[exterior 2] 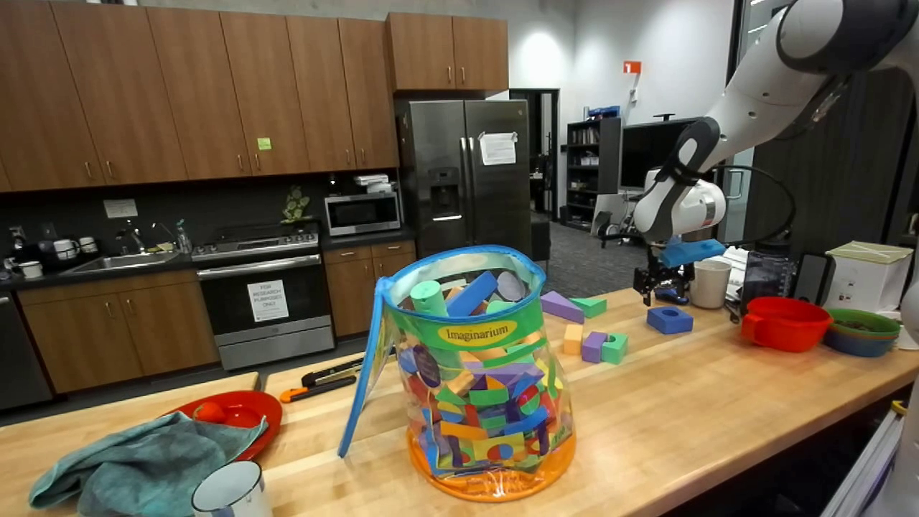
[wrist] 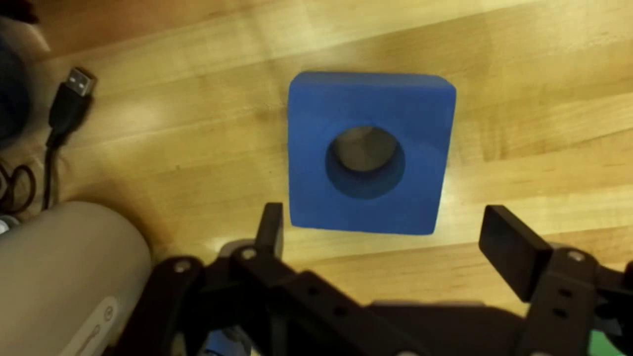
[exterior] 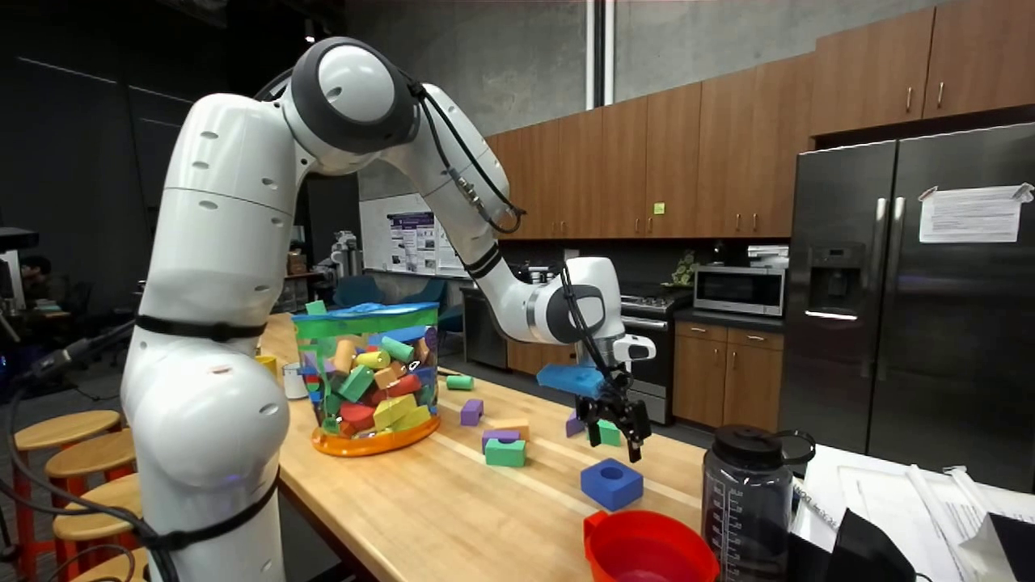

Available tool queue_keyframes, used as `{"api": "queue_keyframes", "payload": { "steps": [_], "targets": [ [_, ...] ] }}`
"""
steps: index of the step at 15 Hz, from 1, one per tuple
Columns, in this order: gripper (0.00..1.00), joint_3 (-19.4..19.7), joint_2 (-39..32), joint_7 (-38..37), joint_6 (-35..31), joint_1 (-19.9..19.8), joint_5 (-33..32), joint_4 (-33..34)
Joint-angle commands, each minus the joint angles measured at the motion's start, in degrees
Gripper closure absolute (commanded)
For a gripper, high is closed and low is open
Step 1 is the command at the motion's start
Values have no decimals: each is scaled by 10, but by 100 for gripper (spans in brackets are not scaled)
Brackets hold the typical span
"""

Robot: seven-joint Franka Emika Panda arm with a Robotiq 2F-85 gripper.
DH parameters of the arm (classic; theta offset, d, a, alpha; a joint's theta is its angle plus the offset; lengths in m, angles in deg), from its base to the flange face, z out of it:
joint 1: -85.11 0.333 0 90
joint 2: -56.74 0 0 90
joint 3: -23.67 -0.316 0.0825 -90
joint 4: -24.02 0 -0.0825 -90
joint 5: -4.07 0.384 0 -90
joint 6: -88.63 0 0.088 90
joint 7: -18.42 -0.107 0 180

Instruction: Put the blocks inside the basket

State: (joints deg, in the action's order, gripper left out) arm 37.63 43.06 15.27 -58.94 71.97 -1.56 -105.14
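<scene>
Bskt (exterior 2: 418, 327) lbl (exterior 2: 477, 332) reads "Imaginarium".

A label (exterior 2: 477, 333) on the basket (exterior 2: 529, 322) reads "Imaginarium" — beyond it, a sheet (exterior 2: 267, 299) on the oven (exterior 2: 304, 298), "FOR RESEARCH PURPOSES ONLY".

In an exterior view the camera, near the arm (exterior: 210, 250), faces across the worktop (exterior: 453, 501); in an exterior view it looks over the close basket (exterior 2: 431, 327); both exterior views share the fridge (exterior: 841, 372); the wrist view faces down, close above the blue block (wrist: 366, 213).
</scene>
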Motion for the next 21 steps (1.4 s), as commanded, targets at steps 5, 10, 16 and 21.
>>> {"api": "queue_keyframes", "payload": {
  "steps": [5, 10, 16, 21],
  "targets": [
    [0, -16, 16, 50, -94, 3, 11, -83],
    [0, -50, 15, 86, -175, -2, 54, -123],
    [32, -54, 11, 83, -206, 2, 62, -125],
    [71, -28, 18, 63, -211, 15, 35, -113]
  ]
}}
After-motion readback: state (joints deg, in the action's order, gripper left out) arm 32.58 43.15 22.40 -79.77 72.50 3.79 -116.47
